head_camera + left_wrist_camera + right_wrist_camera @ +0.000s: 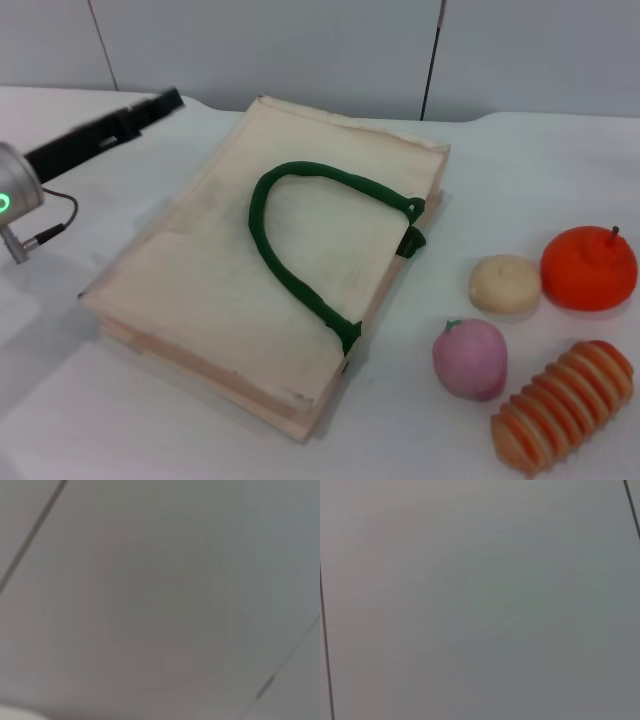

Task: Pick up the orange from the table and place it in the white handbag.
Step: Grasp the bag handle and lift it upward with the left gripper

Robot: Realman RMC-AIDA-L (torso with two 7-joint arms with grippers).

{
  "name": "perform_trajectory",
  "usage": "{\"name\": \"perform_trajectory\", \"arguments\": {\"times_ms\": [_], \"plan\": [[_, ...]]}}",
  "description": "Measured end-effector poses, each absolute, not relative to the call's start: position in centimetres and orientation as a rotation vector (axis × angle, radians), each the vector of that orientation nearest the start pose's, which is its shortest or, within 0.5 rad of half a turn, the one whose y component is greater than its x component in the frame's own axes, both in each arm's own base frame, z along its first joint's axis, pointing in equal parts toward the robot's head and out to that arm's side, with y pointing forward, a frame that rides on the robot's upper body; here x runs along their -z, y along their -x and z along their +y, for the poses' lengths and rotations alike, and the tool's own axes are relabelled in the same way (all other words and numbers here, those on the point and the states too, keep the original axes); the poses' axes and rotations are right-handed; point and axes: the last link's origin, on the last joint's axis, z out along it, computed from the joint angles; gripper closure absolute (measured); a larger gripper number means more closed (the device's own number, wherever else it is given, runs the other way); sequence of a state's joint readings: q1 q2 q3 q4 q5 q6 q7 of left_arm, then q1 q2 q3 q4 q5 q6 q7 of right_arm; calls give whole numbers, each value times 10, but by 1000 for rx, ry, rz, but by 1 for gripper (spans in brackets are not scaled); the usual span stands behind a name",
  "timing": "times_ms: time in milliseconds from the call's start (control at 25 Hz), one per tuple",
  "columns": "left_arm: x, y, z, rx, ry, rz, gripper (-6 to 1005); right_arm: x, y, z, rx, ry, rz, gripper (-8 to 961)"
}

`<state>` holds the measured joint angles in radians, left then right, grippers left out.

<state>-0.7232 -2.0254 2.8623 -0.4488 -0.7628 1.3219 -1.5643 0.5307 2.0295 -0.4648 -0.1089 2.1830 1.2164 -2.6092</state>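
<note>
- Orange (588, 268), round and bright orange-red with a small dark stem, sits on the white table (520, 160) at the right side, well apart from the bag.
- Just to its left, touching or nearly so, lies a pale cream round fruit (505, 283).
- Nearer than those two rests a pink peach-like ball (469, 359); to its right, at the near right corner, lies a ribbed orange-striped elongated toy (563, 406), tilted.
- White handbag (270, 260) lies flat in the middle of the table, its dark green loop handle (300, 230) resting on top of the cream canvas.
- Left gripper (150, 108) shows as a dark blurred bar over the far left of the table, beside the bag's far left edge; whether its pincer is wide or narrow I cannot tell.
- Behind it, at the left edge, the arm carries a silver ring with a green light (4, 203).
- Both wrist views show only a plain grey panelled surface; the right gripper appears nowhere.
</note>
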Motion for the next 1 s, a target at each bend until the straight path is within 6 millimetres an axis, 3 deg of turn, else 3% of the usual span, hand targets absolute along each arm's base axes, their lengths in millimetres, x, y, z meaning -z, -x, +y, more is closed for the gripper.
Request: {"name": "perform_trajectory", "arguments": {"times_ms": [240,480,1000], "plan": [[-40,291,401,784,2090,-1397,383,-57,-335,366,-879,1507,579,72],[-33,276,405,681,2180,-1480,384,-58,-334,366,-880,1506,577,72],[-29,264,413,423,2217,-1613,384,-58,-331,368,-889,1508,567,72]]}}
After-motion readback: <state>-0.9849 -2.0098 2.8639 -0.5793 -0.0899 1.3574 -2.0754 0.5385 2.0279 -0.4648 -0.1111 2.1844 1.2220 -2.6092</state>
